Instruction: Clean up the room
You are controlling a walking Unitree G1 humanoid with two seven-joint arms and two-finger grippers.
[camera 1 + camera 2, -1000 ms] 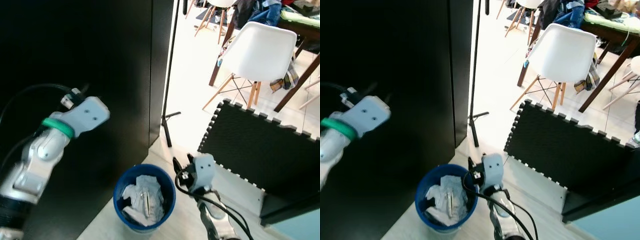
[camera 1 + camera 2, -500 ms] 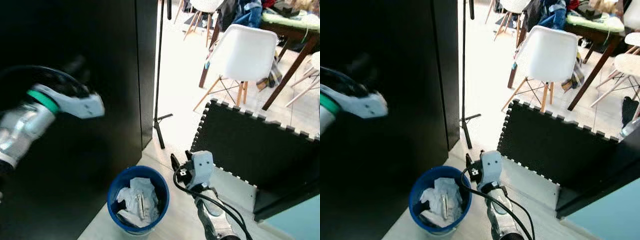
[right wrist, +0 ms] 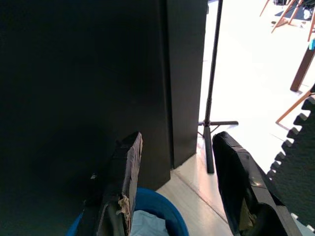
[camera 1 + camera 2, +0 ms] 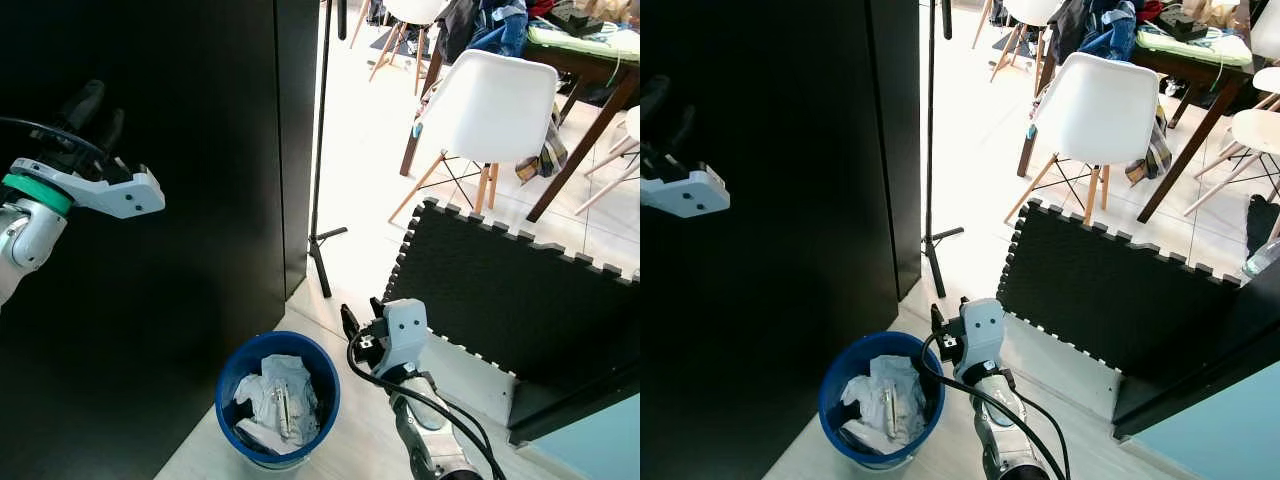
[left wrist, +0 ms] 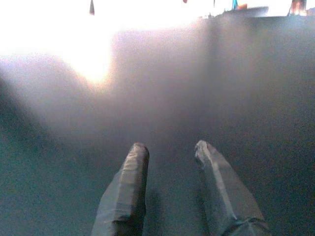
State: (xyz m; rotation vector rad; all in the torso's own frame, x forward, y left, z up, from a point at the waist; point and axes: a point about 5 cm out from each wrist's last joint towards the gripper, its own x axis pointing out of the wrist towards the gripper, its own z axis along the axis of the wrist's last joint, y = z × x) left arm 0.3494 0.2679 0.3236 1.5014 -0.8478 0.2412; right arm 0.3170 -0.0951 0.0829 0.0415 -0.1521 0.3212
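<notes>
I have a tall black cabinet (image 4: pixel 180 150) filling my left side, its corner edge running down to the pale floor (image 4: pixel 370 180). Ahead to the right a black foam mat (image 4: pixel 520 300) leans with its toothed edge toward me, and beyond it stand a white chair (image 4: pixel 505 105) and a dark wooden table (image 4: pixel 600 70). A thin black stand pole (image 4: pixel 322 150) rises from feet on the floor just past the cabinet corner.

The blue bin (image 4: pixel 278 398) sits at the foot of the cabinet, holding crumpled white paper (image 4: pixel 275 395). That litter looks binned already, so I judge this step as pulling clear and looking for more to pick up.

My left gripper (image 5: pixel 172 189) is raised high in front of the cabinet face, fingers apart and empty. My right gripper (image 3: pixel 174 182) hangs low just beside the bin's rim, fingers also spread wide with nothing between them.

To do this well, I'd draw the left arm back from the cabinet before turning, and lift the right clear so it doesn't knock the bin. The open floor lies to the right of the pole, toward the chair; the stand's feet and the mat's edge are the snags to steer around.
</notes>
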